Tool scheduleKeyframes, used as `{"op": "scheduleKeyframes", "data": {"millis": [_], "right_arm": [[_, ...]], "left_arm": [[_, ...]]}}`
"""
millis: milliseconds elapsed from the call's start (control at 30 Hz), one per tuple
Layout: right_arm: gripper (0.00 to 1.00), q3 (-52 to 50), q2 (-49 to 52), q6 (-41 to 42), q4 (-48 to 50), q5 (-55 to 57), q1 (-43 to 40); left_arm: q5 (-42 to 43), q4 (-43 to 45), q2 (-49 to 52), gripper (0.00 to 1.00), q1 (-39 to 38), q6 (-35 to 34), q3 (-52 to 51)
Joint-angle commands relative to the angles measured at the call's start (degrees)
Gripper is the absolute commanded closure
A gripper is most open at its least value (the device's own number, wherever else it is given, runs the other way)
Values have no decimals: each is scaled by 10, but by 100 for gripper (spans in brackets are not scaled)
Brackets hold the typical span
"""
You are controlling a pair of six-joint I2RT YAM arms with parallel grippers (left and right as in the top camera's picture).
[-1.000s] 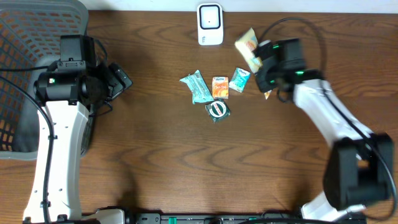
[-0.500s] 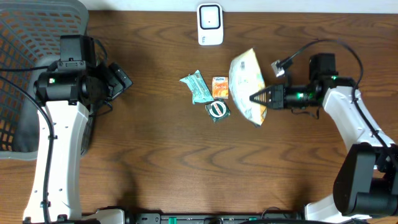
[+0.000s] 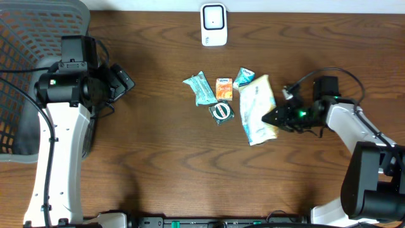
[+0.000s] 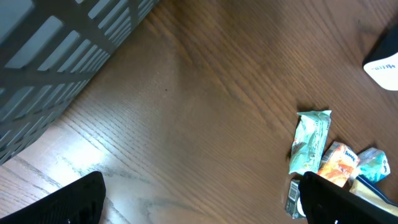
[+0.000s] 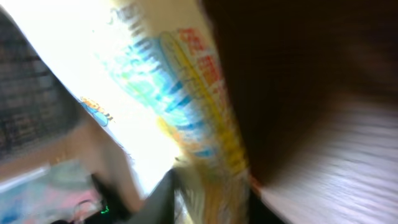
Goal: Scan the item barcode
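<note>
We record a pale bag, blue and yellow print, held by its edge in the right gripper, right of centre, slightly skewed. White scanner sits at the far edge.

The brown wooden table before me carries a white scanner at its far edge, lying apart from the rest. Near the middle lies a small cluster: a teal wrapper, an orange packet just beside it, a small blue packet, and a dark green packet nearer me. To their right a large pale bag is held in my right gripper, its top corner just beside the blue packet.
</note>
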Motion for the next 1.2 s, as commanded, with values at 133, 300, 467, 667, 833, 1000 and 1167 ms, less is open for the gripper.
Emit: {"op": "scheduleKeyframes", "data": {"millis": [133, 300, 467, 667, 833, 1000, 1167], "right_arm": [[51, 92, 0, 20, -41, 91, -24], [32, 149, 0, -12, -88, 128, -24], [17, 158, 1, -14, -88, 209, -24], [1, 133, 1, -12, -114, 209, -19], [1, 78, 1, 40, -118, 198, -5], [1, 20, 1, 79, -150, 113, 7], [13, 12, 1, 79, -196, 96, 7]], "left_arm": [[-7, 0, 0, 2, 3, 0, -1], [-7, 0, 1, 2, 3, -1, -1], [-7, 0, 1, 2, 3, -1, -1], [-7, 0, 1, 2, 3, -1, -1], [-7, 0, 0, 2, 3, -1, -1], [-7, 0, 1, 2, 3, -1, -1], [-7, 0, 1, 2, 3, -1, -1]]}}
